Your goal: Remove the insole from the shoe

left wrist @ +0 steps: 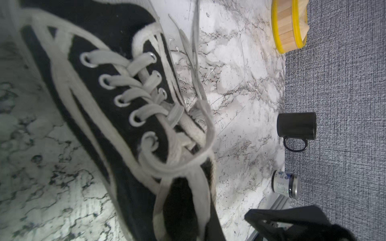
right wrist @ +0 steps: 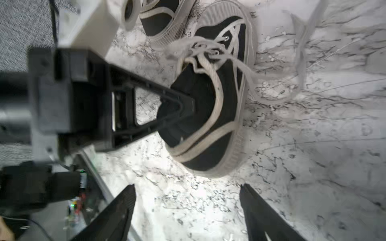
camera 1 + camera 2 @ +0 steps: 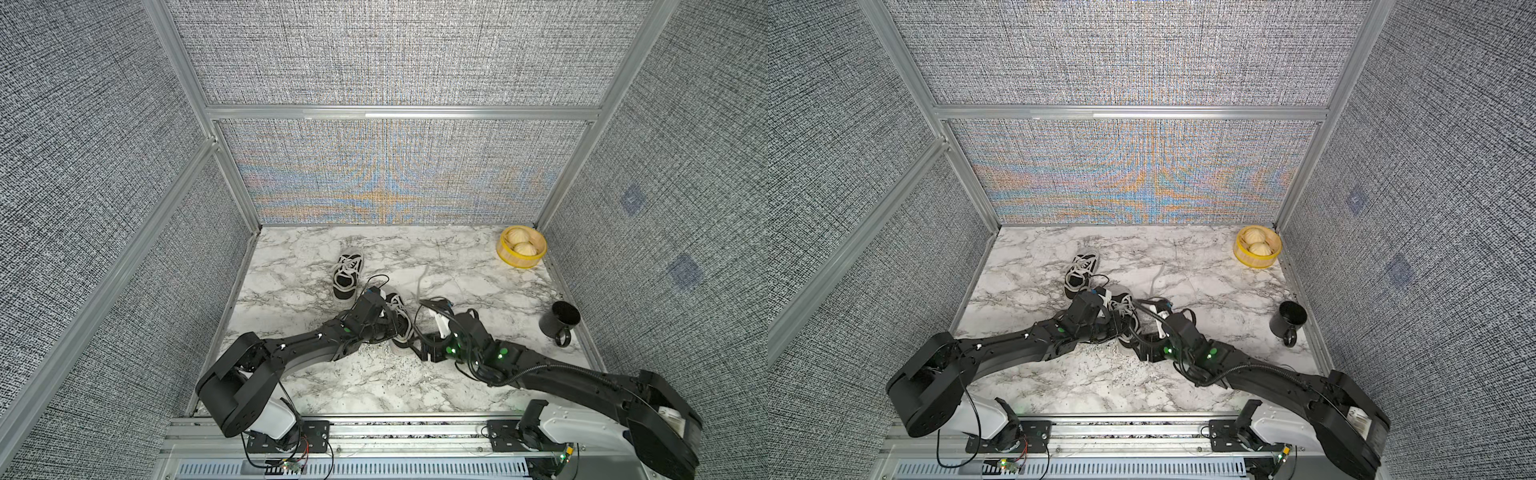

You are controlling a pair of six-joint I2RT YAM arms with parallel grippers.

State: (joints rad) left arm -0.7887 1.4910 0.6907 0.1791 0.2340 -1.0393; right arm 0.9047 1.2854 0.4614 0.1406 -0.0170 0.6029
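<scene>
Right gripper (image 2: 188, 185) hangs spread beside the shoe (image 2: 211, 133) near the counter's (image 2: 313, 167) front edge, clear of its mouth, where the left gripper (image 2: 189, 104), fingers (image 2: 167, 90) pressed together, likely seeks the hidden insole.

Marble table (image 3: 353, 382) bears near shoe (image 3: 402, 318), far shoe (image 3: 348, 274), yellow basket (image 3: 515, 261), black mug (image 3: 559, 320).

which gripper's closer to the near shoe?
Left. The left gripper is shut, tips inside the near shoe at its opening. The right gripper is open, just off the heel end, not touching it.
</scene>
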